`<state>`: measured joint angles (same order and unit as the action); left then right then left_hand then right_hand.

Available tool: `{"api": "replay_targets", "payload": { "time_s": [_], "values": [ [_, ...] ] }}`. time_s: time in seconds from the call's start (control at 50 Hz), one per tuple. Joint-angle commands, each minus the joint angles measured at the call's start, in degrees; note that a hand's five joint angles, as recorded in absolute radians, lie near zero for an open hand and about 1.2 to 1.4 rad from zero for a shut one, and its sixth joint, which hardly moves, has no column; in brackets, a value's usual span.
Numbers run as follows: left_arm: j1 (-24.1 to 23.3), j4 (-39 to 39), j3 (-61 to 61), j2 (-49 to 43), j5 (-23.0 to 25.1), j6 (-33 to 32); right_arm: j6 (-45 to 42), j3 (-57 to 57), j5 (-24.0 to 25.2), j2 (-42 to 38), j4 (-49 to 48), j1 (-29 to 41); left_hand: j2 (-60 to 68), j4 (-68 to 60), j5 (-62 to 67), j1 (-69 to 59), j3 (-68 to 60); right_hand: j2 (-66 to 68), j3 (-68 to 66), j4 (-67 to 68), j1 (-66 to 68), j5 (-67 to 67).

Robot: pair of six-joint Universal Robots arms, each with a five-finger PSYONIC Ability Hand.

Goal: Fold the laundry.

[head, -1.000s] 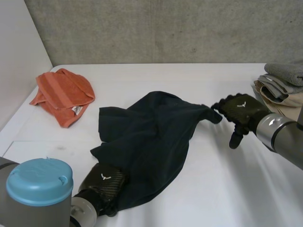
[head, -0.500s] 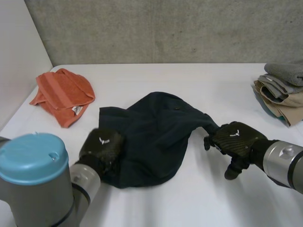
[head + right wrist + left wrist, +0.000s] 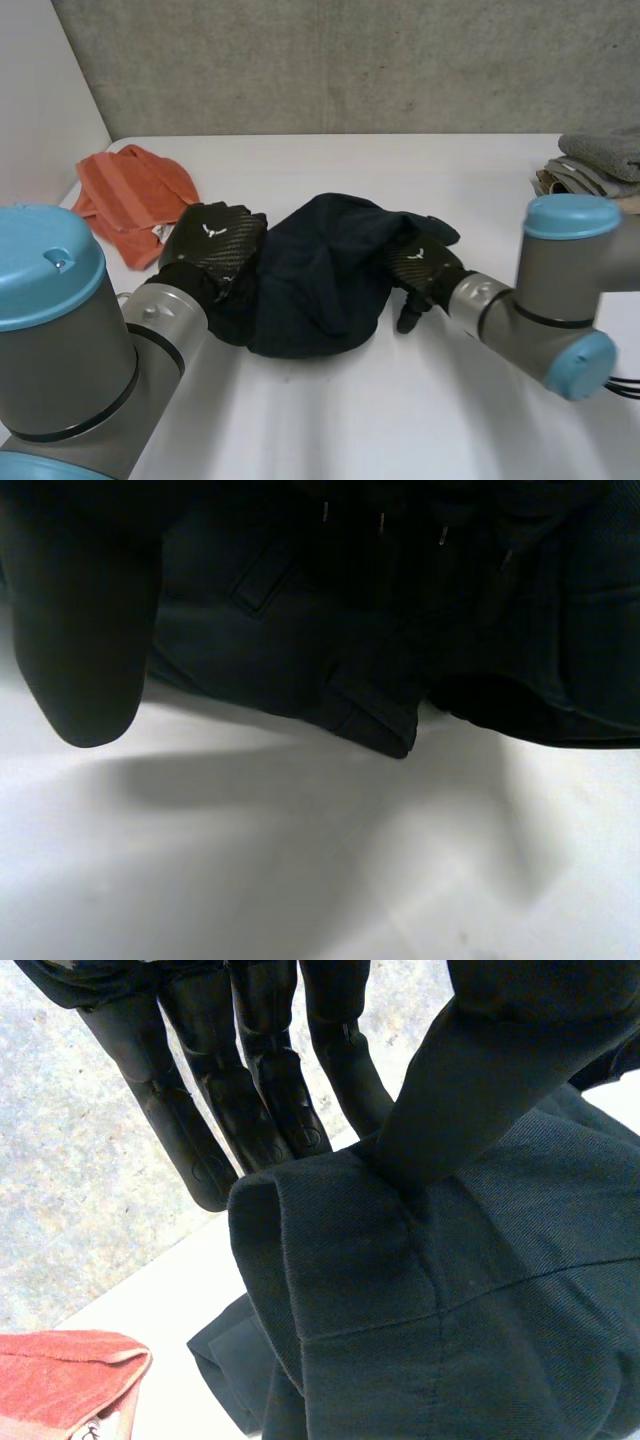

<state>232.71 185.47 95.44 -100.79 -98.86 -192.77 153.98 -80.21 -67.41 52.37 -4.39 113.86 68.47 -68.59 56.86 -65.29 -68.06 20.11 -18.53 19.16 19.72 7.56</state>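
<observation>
**Two robot hands holding a dark garment bunched on a white table**

The left hand [image 3: 213, 240] is gripping the left edge of the dark garment [image 3: 320, 270]. In the left wrist view its fingers [image 3: 250, 1090] are reaching out straight, and a strip of the cloth [image 3: 450, 1310] is running up tight into the hand from a rolled fold lying at the fingertips, so the cloth is being pinched against the thumb.

The right hand [image 3: 425, 265] is holding the garment's right edge, its fingers curling into the cloth and a tuft poking out on the far side of the hand. In the right wrist view its thumb [image 3: 80, 630] is hanging free just above the table, beside the dark fabric [image 3: 300, 650] lying under the palm.

Between the two hands the garment is sitting in a rumpled mound near the middle of the white table [image 3: 350, 420].

An orange towel [image 3: 130, 195] is lying crumpled just beyond the left hand, toward the table's far left corner. A stack of folded cloths [image 3: 595, 165], grey on top, is resting at the far right edge, well apart from the garment. A grey wall [image 3: 350, 60] is standing behind the table.
</observation>
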Motion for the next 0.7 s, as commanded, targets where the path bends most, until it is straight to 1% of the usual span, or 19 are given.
{"api": "replay_targets", "payload": {
  "time_s": [0.02, 0.04, 0.08, 0.12, 0.14, 0.16, 0.18, 0.24, 0.3, 0.34, 0.36, 0.4, 0.42, 0.48, 0.52, 0.58, 0.64, 0.7],
  "values": [
    [0.38, 0.24, -0.69, -0.1, -0.01, 0.12, -0.26, 6.37, -3.07, -6.74, -2.55, 3.38, 11.53, -11.41, 13.14, -14.71, -11.94, 2.75, -4.34, 3.7, 3.15, 5.3],
    [0.38, 0.24, -0.87, -0.19, -0.01, 0.2, -0.26, 6.99, -3.08, -7.71, -2.99, 3.56, 11.53, -11.41, 13.14, -14.71, -11.94, 3.42, -5.01, 4.38, 3.82, 5.98],
    [0.73, 0.33, -1.48, -0.19, -0.01, 0.21, -0.35, 8.57, -3.51, -9.47, -4.04, 3.83, 11.53, -11.41, 13.14, -14.71, -11.94, 12.13, -13.72, 13.09, 12.53, 14.69],
    [1.08, 0.33, -1.84, -0.1, -0.01, 0.21, -0.43, 9.19, -3.69, -10.09, -4.31, 3.91, 11.53, -11.41, 13.14, -14.71, -11.94, 25.89, -27.48, 26.84, 26.28, 28.44],
    [1.25, 0.33, -2.27, -0.19, -0.01, 0.29, -0.35, 9.45, -3.69, -9.83, -4.48, 4.09, 11.53, -11.41, 13.14, -14.71, -11.94, 56.61, -58.2, 57.56, 57.01, 59.16],
    [1.43, 0.33, -2.62, -0.1, -0.1, 0.21, -0.08, 9.54, -3.95, -9.31, -4.57, 4.18, 11.53, -11.41, 13.14, -14.71, -11.94, 59.85, -61.44, 60.81, 60.25, 62.41],
    [1.61, 0.24, -2.8, -0.1, -0.1, 0.21, 0.09, 9.54, -4.39, -8.52, -4.66, 4.09, 11.53, -11.41, 13.14, -14.71, -11.94, 59.88, -61.47, 60.84, 60.28, 62.44],
    [2.05, -0.02, -4.56, 0.42, -0.19, -0.14, 0.36, 8.84, -6.5, -2.12, -4.66, 3.91, 11.53, -11.41, 13.14, -14.71, -11.94, 59.89, -61.47, 60.84, 60.28, 62.44],
    [2.22, -0.11, -7.72, 3.23, -0.19, -0.32, 0.36, 8.75, -8.08, 9.55, -3.35, 3.56, 11.53, -11.41, 13.14, -14.71, -11.94, 59.89, -61.47, 60.84, 60.28, 62.44],
    [2.49, -0.11, -11.3, 6.46, -0.1, -0.41, 0.36, 9.1, -8.08, 14.14, -1.68, 3.39, 11.53, -11.41, 13.14, -14.71, -11.94, 59.89, -61.47, 60.84, 60.28, 62.44],
    [2.66, -0.02, -12.63, 7.79, -0.1, -0.67, 0.36, 9.8, -8.08, 18.34, 0.5, 2.95, 11.53, -11.41, 13.14, -14.71, -11.94, 59.89, -61.47, 60.84, 60.28, 62.44],
    [3.01, 0.24, -14.66, 9.99, -0.01, -1.37, 0.36, 12.07, -8.08, 23.71, 4.02, 1.38, 11.53, -11.41, 13.14, -14.71, -11.94, 59.89, -61.47, 60.84, 60.28, 62.44],
    [3.45, 0.5, -16.76, 12.44, -0.01, -2.42, 0.36, 13.05, -8.08, 25.57, 5.43, 0.76, 11.53, -11.41, 13.14, -14.71, -11.94, 59.89, -61.47, 60.84, 60.28, 62.44],
    [4.24, 0.51, -19.76, 15.71, 0.07, -4.1, 0.62, 16.73, -7.56, 30.41, 10.78, -1.61, 11.53, -11.41, 13.14, -14.71, -11.94, 59.89, -61.47, 60.84, 60.28, 62.44],
    [4.51, 0.51, -23.27, 17.56, 0.08, -4.63, 0.62, 19.29, -7.56, 31.39, 12.73, -2.06, 11.53, -11.41, 13.14, -14.71, -11.94, 59.89, -61.47, 60.84, 60.28, 62.44],
    [4.51, 0.51, -27.58, 17.91, 0.51, -4.89, 0.71, 24.74, -7.82, 31.83, 16.34, -2.59, 11.53, -11.41, 13.14, -14.71, -11.94, 59.89, -61.47, 60.84, 60.28, 62.44],
    [4.51, 0.59, -29.78, 17.57, 1.65, -4.98, 0.71, 28.33, -7.82, 31.66, 20.63, -2.85, 11.53, -11.41, 13.14, -14.71, -11.94, 59.89, -61.47, 60.84, 60.28, 62.44],
    [4.68, 0.59, -29.87, 16.25, 2.53, -4.98, 0.71, 29.67, -8.0, 31.04, 22.75, -2.94, 11.53, -11.41, 13.14, -14.71, -11.94, 59.89, -61.47, 60.84, 60.28, 62.44]
  ]
}}
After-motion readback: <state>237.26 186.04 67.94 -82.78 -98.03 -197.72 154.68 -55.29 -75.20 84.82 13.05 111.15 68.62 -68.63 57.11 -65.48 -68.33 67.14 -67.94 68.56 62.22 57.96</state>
